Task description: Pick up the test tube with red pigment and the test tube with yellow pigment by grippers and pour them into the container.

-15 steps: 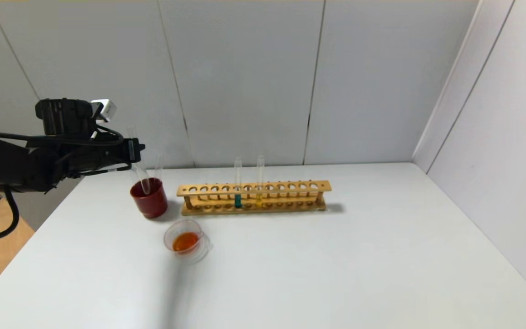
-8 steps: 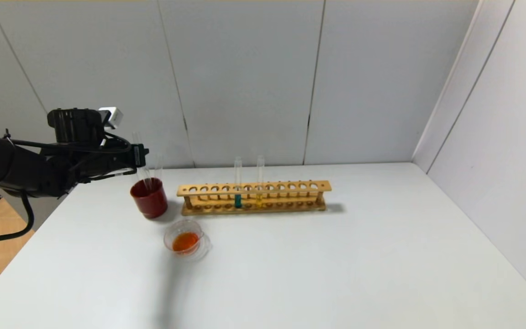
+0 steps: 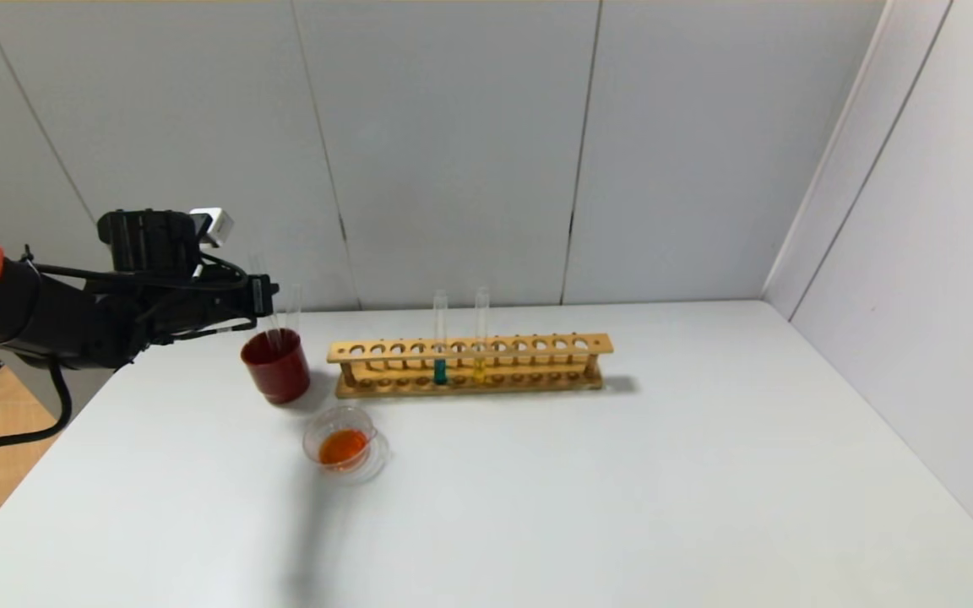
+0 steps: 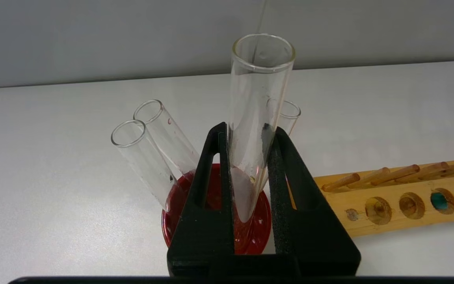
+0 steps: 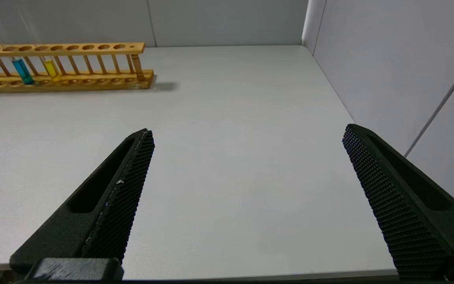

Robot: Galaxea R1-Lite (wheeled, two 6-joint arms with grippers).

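The head camera looks forward and down from high up over the whole white bench (image 3: 622, 473), taking in the wooden rack (image 3: 470, 365) and the dark red cup (image 3: 275, 365) from some way off. The left wrist camera sits just behind the left gripper (image 4: 246, 157) and faces along its fingers, very close to the red cup (image 4: 215, 221), with the rack's end (image 4: 400, 201) beside it. The right wrist camera looks low across the bare bench (image 5: 227, 157) between the right gripper's (image 5: 246, 138) fingers. All three views share the rack (image 5: 61, 63).
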